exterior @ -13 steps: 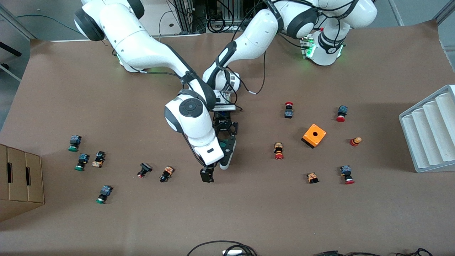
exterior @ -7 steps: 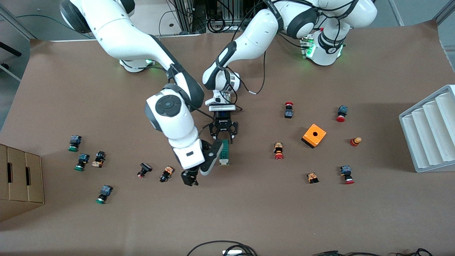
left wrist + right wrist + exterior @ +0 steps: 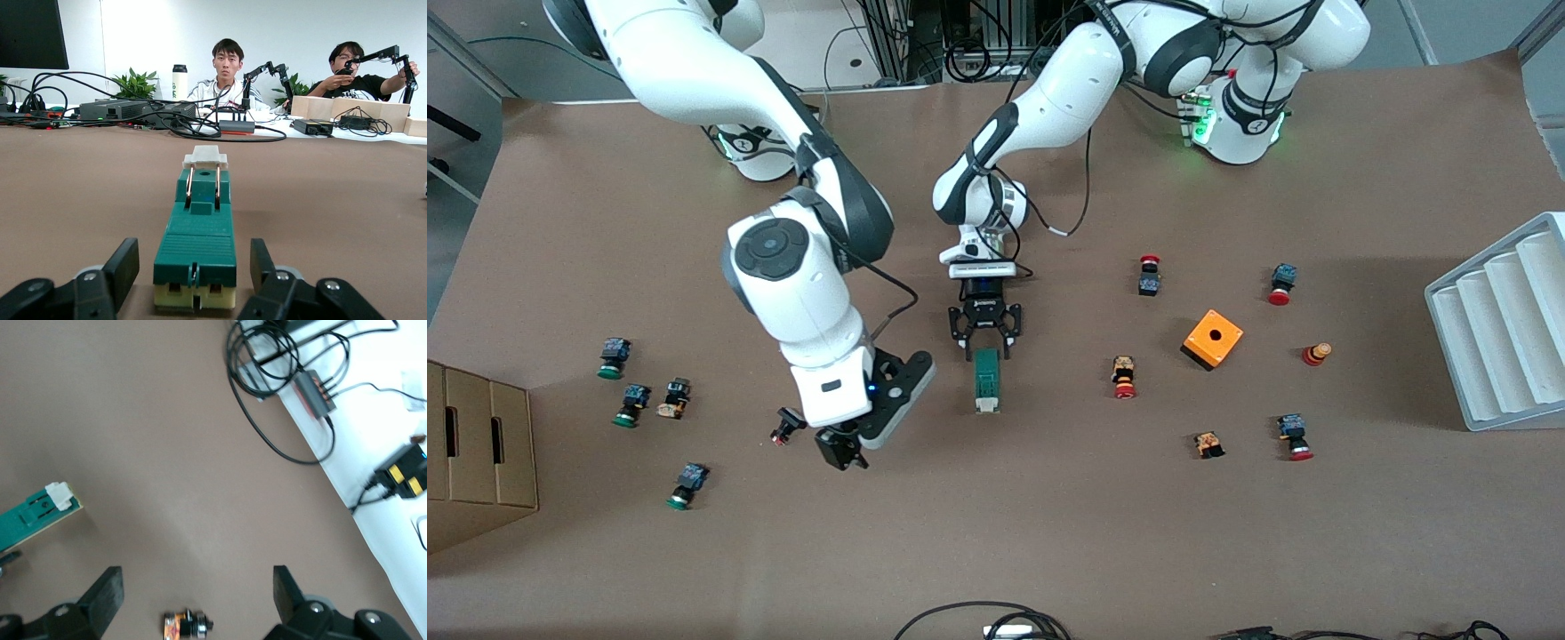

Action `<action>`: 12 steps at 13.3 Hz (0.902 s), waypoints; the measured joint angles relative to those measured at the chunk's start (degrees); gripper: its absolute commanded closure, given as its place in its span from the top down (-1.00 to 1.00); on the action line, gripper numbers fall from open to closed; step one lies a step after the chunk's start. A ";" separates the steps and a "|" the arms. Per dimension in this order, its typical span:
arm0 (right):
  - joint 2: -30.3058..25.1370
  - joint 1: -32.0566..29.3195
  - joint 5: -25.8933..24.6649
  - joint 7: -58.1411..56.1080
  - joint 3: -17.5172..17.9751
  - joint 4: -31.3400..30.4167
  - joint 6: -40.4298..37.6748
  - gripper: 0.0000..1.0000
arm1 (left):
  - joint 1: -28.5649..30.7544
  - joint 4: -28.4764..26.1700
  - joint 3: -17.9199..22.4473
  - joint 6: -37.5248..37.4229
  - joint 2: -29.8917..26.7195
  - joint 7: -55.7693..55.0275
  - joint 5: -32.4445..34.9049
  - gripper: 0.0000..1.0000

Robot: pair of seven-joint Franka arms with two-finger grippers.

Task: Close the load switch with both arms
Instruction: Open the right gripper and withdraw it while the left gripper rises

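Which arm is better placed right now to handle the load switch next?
Left. The left gripper sits at the load switch end, its fingers open either side. The right gripper hangs open, off toward the right arm's end.

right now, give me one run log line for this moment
load switch: flat on table, free | left end effector: open, straddling its end | right end effector: open, over a small toy figure, holding nothing

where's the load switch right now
In the front view the load switch lies on the table near its middle, one end between the left gripper's open fingers, the right gripper off toward the right arm's end.
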 measured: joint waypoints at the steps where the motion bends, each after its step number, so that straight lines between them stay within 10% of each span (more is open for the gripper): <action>1: -1.30 -0.69 0.00 1.41 -0.01 0.02 -1.85 1.00 | 0.00 0.04 0.00 0.00 -0.01 0.00 0.00 0.57; 4: -4.79 -2.06 0.05 9.57 -0.03 0.03 -9.07 1.00 | 0.00 0.27 -0.02 0.24 -0.17 0.01 0.00 0.97; 12: -7.63 -12.66 5.23 23.63 -0.08 -0.03 -20.24 1.00 | 0.02 0.34 -0.05 7.66 -5.48 10.81 -7.89 0.97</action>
